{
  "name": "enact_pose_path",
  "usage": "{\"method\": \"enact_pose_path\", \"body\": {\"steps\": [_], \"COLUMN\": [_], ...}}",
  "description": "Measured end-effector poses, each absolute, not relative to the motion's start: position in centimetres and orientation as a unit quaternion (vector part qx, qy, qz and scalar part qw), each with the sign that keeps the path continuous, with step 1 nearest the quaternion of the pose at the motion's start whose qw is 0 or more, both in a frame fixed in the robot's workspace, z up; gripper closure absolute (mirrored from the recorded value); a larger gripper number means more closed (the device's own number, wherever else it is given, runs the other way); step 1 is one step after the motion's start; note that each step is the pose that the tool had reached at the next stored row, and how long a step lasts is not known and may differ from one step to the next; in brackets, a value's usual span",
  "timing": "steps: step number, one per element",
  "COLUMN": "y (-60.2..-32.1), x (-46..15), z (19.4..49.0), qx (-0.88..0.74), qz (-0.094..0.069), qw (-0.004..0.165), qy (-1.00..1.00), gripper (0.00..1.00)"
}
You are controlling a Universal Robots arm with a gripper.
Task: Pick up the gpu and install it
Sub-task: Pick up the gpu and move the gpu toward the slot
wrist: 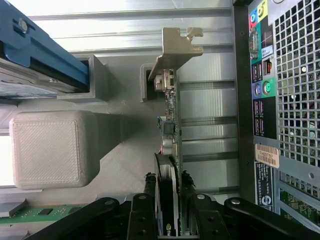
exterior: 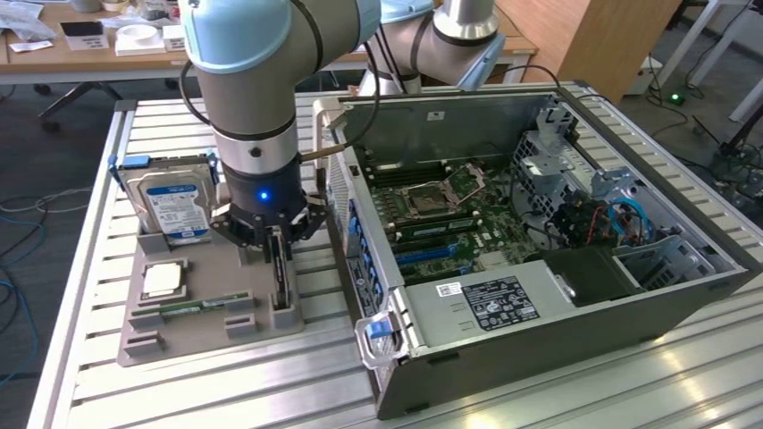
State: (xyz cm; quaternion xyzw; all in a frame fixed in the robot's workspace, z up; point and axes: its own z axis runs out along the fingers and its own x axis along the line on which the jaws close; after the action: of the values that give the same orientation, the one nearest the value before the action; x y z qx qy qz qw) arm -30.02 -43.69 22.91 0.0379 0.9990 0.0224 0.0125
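On the desk (exterior: pixel 155 393), a grey holder (exterior: pixel 179 338) carried a memory stick (exterior: pixel 197 306), a processor (exterior: pixel 163 279), the gpu (wrist: pixel 172 125) upright in its slot, and a drive (exterior: pixel 173 206) behind. The arm (exterior: pixel 250 107) stood vertical over the holder, claw (wrist: pixel 169 182) clenched on the gpu's two faces.

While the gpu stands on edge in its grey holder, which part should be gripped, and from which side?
Pinch the gpu across its flat faces at the upper edge, coming straight down. It stands upright, lower edge slotted in the grey holder, leaving only the top free.
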Motion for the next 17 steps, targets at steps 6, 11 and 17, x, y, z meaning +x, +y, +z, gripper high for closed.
{"method": "enact_pose_path", "body": {"steps": [6,11,17], "y": [-43.7,-43.96,-43.97], "x": [-30.03,-30.04,-30.0], "z": [22.9,22.91,22.88], "qx": [0.038,0.038,0.038], "qz": [0.022,0.022,0.022], "qw": [0.013,0.012,0.012], "qy": [0.999,0.999,0.999], "gripper": [0.67,0.67,0.67]}}
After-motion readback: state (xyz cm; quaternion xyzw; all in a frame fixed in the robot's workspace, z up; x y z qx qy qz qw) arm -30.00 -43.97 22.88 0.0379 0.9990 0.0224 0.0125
